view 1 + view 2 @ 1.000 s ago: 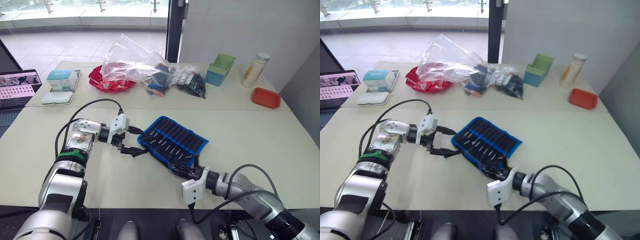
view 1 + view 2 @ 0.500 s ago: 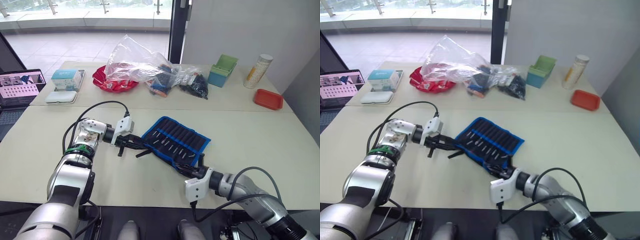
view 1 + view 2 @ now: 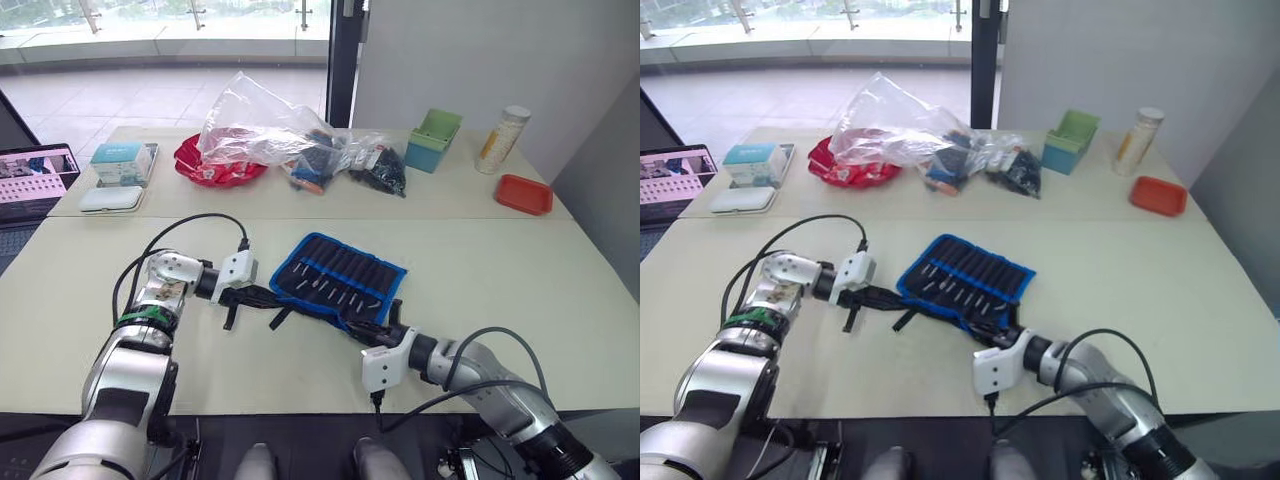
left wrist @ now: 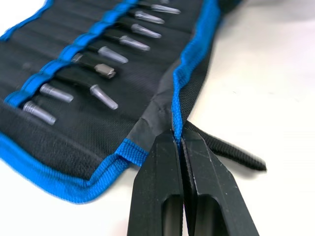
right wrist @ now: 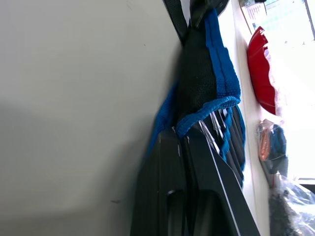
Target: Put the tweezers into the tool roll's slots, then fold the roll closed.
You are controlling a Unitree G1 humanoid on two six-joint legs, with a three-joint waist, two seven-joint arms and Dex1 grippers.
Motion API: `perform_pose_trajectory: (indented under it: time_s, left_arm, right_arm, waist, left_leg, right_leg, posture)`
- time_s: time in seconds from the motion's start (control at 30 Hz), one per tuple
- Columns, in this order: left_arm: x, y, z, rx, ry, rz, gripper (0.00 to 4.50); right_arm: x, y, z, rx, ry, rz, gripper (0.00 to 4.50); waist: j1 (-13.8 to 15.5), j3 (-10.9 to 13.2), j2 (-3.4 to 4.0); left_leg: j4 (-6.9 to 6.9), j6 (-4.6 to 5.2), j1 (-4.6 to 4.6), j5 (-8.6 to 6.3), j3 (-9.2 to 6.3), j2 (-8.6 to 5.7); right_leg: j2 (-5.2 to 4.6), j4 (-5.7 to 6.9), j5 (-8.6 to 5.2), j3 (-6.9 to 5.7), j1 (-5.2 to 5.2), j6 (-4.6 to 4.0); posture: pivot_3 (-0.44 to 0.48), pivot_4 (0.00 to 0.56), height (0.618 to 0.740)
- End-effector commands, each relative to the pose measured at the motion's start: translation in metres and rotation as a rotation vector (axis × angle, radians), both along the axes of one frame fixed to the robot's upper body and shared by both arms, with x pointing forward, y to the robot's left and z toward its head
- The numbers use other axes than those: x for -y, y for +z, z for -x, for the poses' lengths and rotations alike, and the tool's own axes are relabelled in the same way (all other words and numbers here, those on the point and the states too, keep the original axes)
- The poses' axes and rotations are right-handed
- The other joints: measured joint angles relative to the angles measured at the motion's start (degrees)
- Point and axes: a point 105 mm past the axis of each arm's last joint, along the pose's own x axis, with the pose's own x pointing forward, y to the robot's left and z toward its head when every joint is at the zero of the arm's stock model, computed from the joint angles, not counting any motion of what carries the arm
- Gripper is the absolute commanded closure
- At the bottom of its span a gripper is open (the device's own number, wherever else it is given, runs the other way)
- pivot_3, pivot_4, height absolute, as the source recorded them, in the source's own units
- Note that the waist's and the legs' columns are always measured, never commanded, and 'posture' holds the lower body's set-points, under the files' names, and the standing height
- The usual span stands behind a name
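Pale table [image 3: 520, 270] is lying before me, the tool roll [image 3: 338, 280] spread open, tweezers [image 4: 104, 97] sitting in the slots [image 4: 74, 61]. I am clamping my left gripper [image 4: 178, 142] and right gripper [image 5: 183, 137] on the roll's blue edging.

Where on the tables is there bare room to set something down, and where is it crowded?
The near table is bare to the right of the tool roll, and also on the left, behind the left tool. The far table is crowded around the clear plastic bag and red bowl; a bare strip lies between the green bin and red tray.
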Motion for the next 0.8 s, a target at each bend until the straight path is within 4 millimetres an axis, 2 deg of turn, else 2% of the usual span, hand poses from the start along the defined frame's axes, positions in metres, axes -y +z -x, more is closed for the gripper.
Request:
perform_pose_trajectory:
  time_s: [0.03,0.13,0.23,0.47,0.67,0.8]
  left_arm:
    - [-0.004,0.014,0.020,0.020,-0.033,0.041,4.45]
    - [-0.007,0.015,0.045,-0.010,-0.035,0.056,4.45]
    - [-0.009,0.014,0.065,-0.057,0.040,0.090,4.45]
    - [-0.025,0.012,0.058,-0.073,0.201,0.088,4.45]
    - [-0.036,0.008,0.051,-0.057,0.239,0.066,4.45]
    - [-0.035,0.008,0.044,-0.044,0.256,0.078,4.45]
  right_arm:
    - [0.003,-0.003,-0.017,0.046,-0.020,0.036,4.50]
    - [-0.002,-0.001,-0.022,0.071,0.012,0.047,4.50]
    - [-0.005,-0.002,-0.021,0.044,0.053,0.044,4.50]
    - [-0.003,-0.007,-0.008,-0.142,0.099,0.007,4.50]
    - [-0.007,0.000,0.005,-0.250,0.126,-0.044,4.50]
    - [-0.012,0.009,0.008,-0.321,0.100,-0.111,4.50]
  waist:
    - [-0.12,0.00,0.01]
    - [-0.42,0.00,0.01]
    - [-0.41,0.00,0.01]
    - [0.55,0.01,0.02]
    - [0.76,0.03,0.05]
    - [0.77,0.03,0.05]
  left_leg:
    - [0.00,0.00,0.01,0.00,0.00,0.03]
    - [0.00,0.00,0.01,0.00,-0.03,0.02]
    - [0.01,0.00,0.02,0.00,-0.05,0.04]
    - [0.01,0.00,0.01,0.00,-0.06,0.00]
    - [0.01,0.00,-0.02,0.00,-0.06,-0.01]
    - [0.01,0.00,-0.03,0.00,-0.07,-0.01]
  right_leg:
    - [0.01,0.04,0.00,-0.01,0.01,0.00]
    - [-0.01,0.09,0.00,-0.02,0.00,0.00]
    - [-0.01,0.10,0.00,-0.04,0.01,0.00]
    - [-0.03,0.06,0.00,-0.04,0.05,-0.01]
    - [-0.04,0.02,0.00,-0.07,0.03,-0.01]
    - [-0.03,0.03,-0.01,-0.08,0.02,-0.01]
  posture:
    - [0.000,0.150,0.740]
    - [0.000,0.150,0.740]
    - [0.000,0.150,0.740]
    - [0.000,0.150,0.740]
    - [0.000,0.150,0.740]
    - [0.000,0.150,0.740]
